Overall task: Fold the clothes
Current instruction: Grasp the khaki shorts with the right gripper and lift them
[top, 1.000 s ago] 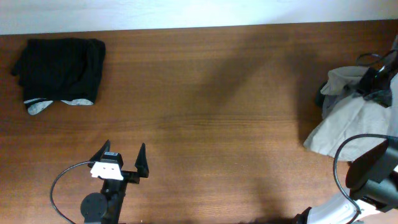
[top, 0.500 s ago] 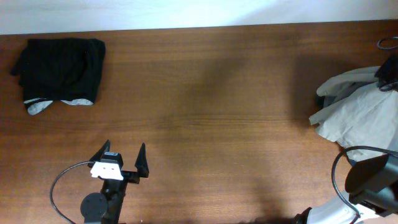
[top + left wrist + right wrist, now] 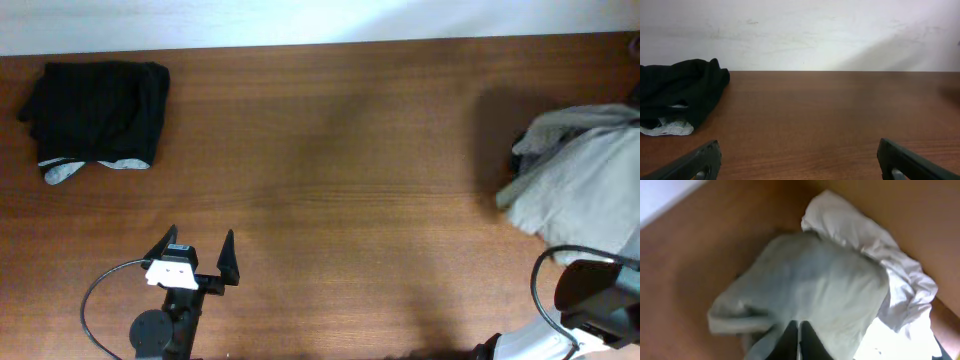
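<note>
Working at the table [image 3: 350, 200]: picking up the pale shorts [image 3: 585, 190] at three o'clock, holding the right gripper [image 3: 799, 339] empty above their cloth, fingers pressed together. Leaving the black garment [image 3: 100, 105] at ten o'clock, holding the left gripper [image 3: 200, 238] spread at seven o'clock. Next, likely needing to drag the shorts to the centre and spread them flat.

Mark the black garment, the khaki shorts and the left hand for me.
black garment [image 3: 98, 105]: overhead view, middle of the dark fabric.
khaki shorts [image 3: 585, 185]: overhead view, middle of the pale fabric.
left hand [image 3: 200, 234]: overhead view, midway between its open fingertips.
</note>
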`<state>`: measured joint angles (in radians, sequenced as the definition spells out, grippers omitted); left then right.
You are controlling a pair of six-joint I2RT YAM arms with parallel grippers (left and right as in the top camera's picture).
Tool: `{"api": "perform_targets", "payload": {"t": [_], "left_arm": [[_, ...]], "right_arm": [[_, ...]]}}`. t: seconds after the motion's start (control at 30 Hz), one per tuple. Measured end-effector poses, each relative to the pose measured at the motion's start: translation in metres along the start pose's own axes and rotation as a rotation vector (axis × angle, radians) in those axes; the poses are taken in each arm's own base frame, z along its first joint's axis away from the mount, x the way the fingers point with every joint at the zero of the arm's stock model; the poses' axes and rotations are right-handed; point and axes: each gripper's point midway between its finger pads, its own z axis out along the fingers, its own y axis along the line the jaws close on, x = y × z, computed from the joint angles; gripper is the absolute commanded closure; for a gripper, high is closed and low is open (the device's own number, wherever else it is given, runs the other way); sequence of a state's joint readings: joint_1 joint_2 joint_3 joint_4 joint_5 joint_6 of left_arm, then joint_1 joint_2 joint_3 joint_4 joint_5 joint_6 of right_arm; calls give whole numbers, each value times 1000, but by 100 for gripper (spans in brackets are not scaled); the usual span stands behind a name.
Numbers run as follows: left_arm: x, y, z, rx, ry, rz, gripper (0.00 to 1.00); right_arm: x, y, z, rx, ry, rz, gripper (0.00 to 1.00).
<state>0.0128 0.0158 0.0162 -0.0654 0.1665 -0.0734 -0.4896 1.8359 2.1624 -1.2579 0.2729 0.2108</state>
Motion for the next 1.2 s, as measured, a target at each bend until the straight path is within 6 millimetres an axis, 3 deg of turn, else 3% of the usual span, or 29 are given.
{"api": "perform_targets", "payload": {"t": [0.03,0.13,0.17,0.23,0.3,0.33,0.43,0.53,0.73,0.8,0.87,0.97,1.1,1.2], "left_arm": [[0,0,0,0,0,0,1],[0,0,0,0,0,0,1],[0,0,0,0,0,0,1],[0,0,0,0,0,0,1],[0,0,0,0,0,0,1],[0,0,0,0,0,0,0],[0,0,0,0,0,0,1],[0,0,0,0,0,0,1],[0,0,0,0,0,0,1],[0,0,0,0,0,0,1],[0,0,0,0,0,0,1],[0,0,0,0,0,0,1],[0,0,0,0,0,0,1],[0,0,0,0,0,0,1]], "right_arm": [[-6,-1,-6,-4,-23,7,96],[-17,-3,-22,-11,-66,20,96],[-19,-4,-25,-12,-73,20,90],[-22,-5,-30,-13,-83,22,61],[-16,-7,-32,-8,-59,14,57],[-9,-8,-32,-2,-31,6,46],[18,-14,-31,6,79,-15,28],[25,-24,-30,-36,126,30,28],[40,-100,-42,-107,180,231,28],[46,-109,-44,-149,188,266,28],[61,-115,-38,-217,221,302,27],[80,-116,-11,-303,235,334,24],[135,-115,44,-358,283,380,19],[178,-111,71,-364,320,396,14]]}}
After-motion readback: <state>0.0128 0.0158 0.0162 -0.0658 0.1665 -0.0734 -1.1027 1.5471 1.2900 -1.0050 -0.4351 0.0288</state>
